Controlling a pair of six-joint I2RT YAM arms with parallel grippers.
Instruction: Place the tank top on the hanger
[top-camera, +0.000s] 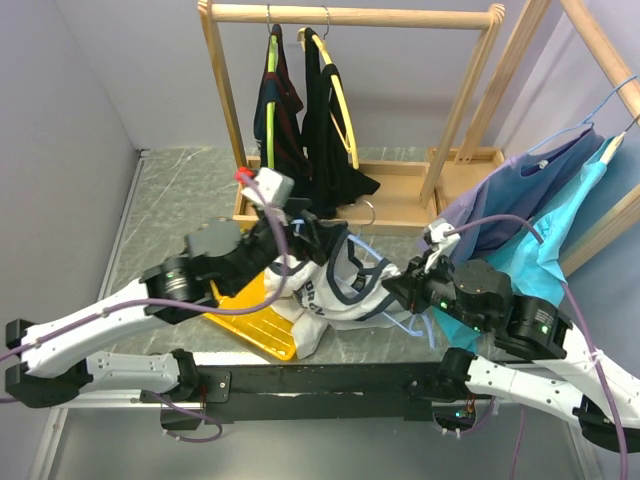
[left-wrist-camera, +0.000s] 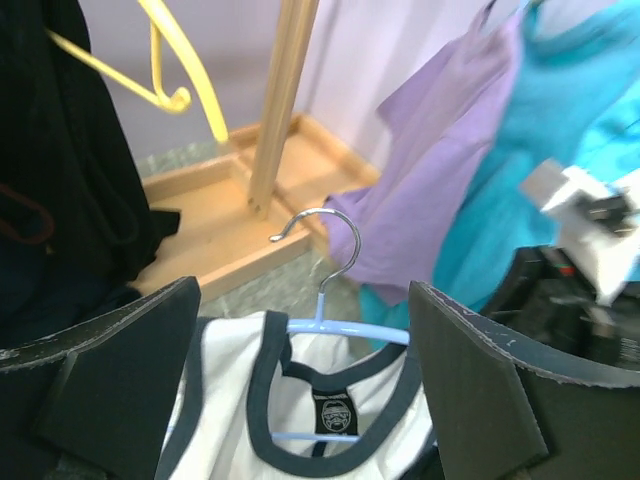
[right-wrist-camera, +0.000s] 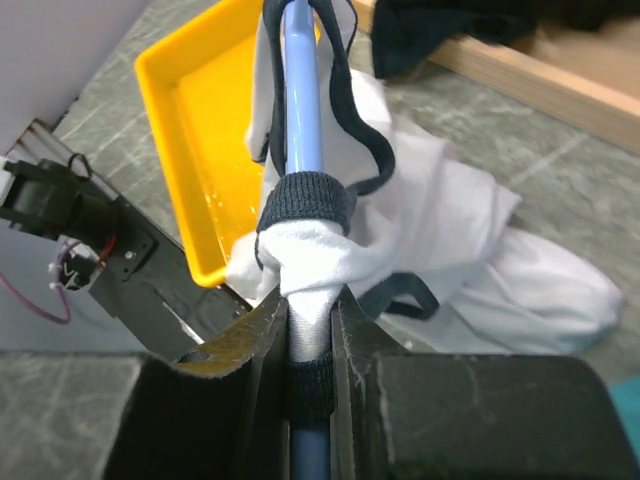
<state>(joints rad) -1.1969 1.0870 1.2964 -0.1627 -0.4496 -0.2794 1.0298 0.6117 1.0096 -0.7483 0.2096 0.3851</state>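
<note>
The white tank top (top-camera: 335, 290) with navy trim hangs bunched above the table, partly over a yellow tray. The light-blue hanger (left-wrist-camera: 350, 331) is threaded through its neck opening, metal hook (left-wrist-camera: 341, 240) pointing up toward the rack. My left gripper (left-wrist-camera: 303, 292) stands open, one finger on each side of the collar and touching nothing. In the top view it (top-camera: 305, 235) hovers over the garment's far end. My right gripper (right-wrist-camera: 310, 312) is shut on the tank top's (right-wrist-camera: 440, 225) shoulder strap, pinched against the hanger (right-wrist-camera: 300, 95) arm. It sits at the garment's right edge (top-camera: 396, 290).
A yellow tray (right-wrist-camera: 195, 110) lies under the garment's left side. Behind stands a wooden rack (top-camera: 350, 14) holding dark clothes on a lime (top-camera: 271, 90) and a yellow hanger (top-camera: 343, 100). Its base (top-camera: 395, 200) lies close behind. Purple (top-camera: 480, 215) and teal shirts (top-camera: 545, 250) hang at right.
</note>
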